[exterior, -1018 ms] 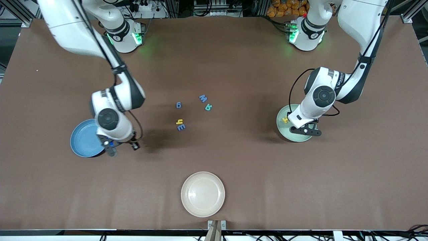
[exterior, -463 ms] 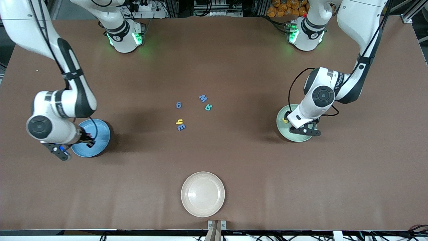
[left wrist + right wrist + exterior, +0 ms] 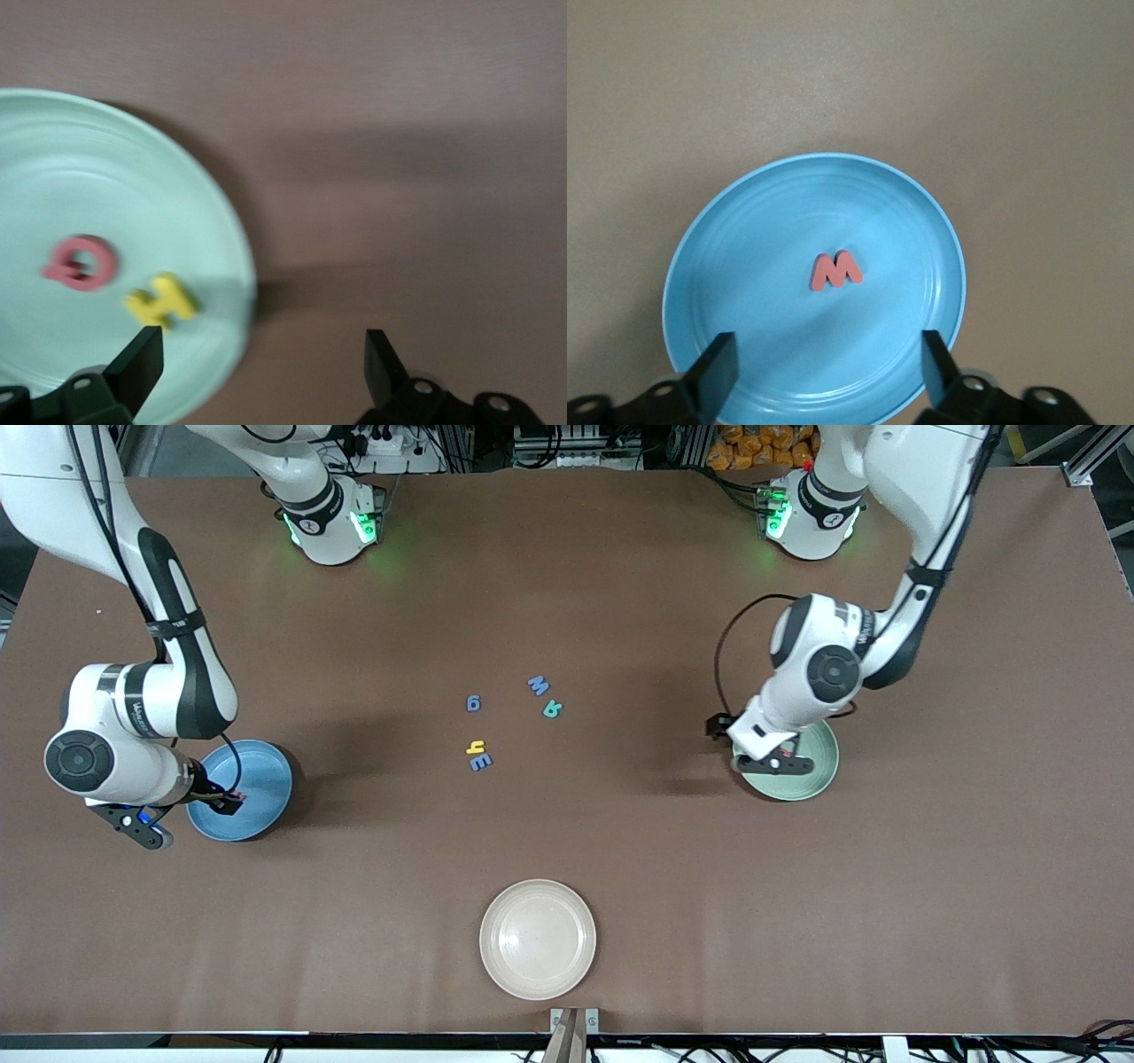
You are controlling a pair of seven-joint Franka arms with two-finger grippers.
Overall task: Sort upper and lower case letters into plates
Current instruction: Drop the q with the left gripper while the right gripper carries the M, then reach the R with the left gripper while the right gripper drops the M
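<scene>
My right gripper (image 3: pixel 186 815) hangs open over the blue plate (image 3: pixel 257 784), at the edge toward the right arm's end of the table. In the right wrist view a red M (image 3: pixel 835 270) lies flat in the middle of the blue plate (image 3: pixel 744 266), beneath the open right gripper (image 3: pixel 827 372). My left gripper (image 3: pixel 753 746) is open over the rim of the mint green plate (image 3: pixel 811 766). The left wrist view shows a red letter (image 3: pixel 81 263) and a yellow letter (image 3: pixel 161 302) in the mint plate (image 3: pixel 106 177). Several letters lie loose mid-table: blue (image 3: pixel 474 703), blue (image 3: pixel 538 685), teal (image 3: pixel 552 709).
A yellow letter (image 3: pixel 477 746) and a blue E (image 3: pixel 481 761) touch each other, nearer the camera than the other loose letters. A cream-white plate (image 3: pixel 538 939) sits near the table's front edge. Bare brown table lies between the plates.
The right arm swung out across the blue plate, opened, and the red M now lies in it. The left gripper opened over the mint plate and shifted toward the table's middle.
</scene>
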